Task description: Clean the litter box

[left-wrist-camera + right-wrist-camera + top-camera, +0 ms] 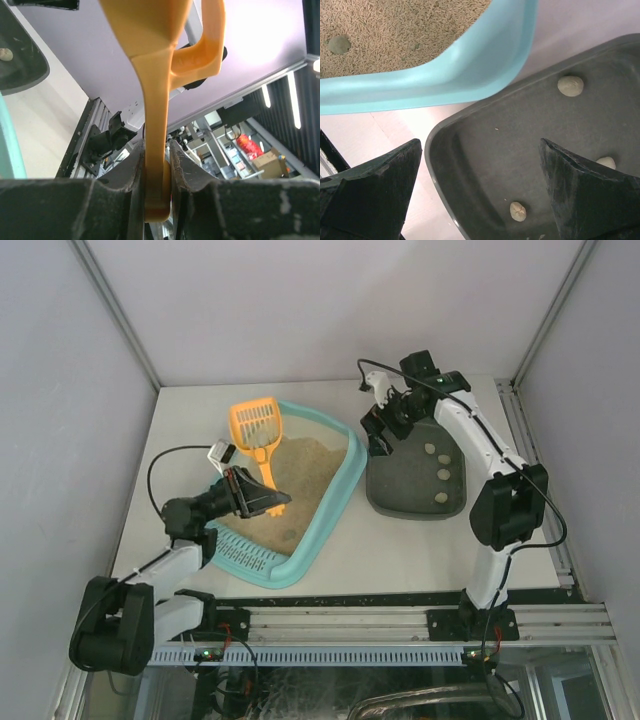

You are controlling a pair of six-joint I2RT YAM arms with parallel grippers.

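Nearest, the L gripper (pixel 262 498) is shut tight on the thin handle of the orange plastic scoop with slots (pixel 256 425). The wrist view shows the handle (pixel 155 125) pinched flat btwn both jaws, so it can't twist when it digs. The scoop's head points away from the arm, over the far end of the litter box (pixel 322 520), the big light turquoise plastic tray w/ round corners. The box sits slanted, left-middle on the white table (pixel 400 550), w/ its slotted grate (pixel 240 550) at the near end and tan sand (pixel 300 475) filling the rest. One small grey lump (pixel 339 44) lies in the sand, so prob. more scooping to do. Just beside the box on the right is the smaller dark grey plastic tray (pixel 400 498) w/ four pale lumps (pixel 443 474) in it. It's close, so the scoop has a short trip. Farthest, the R gripper (pixel 385 432) hangs over that tray's corner nearest the box. Its jaws are wide apart w/ nothing in them, maybe ready to steady the tray.
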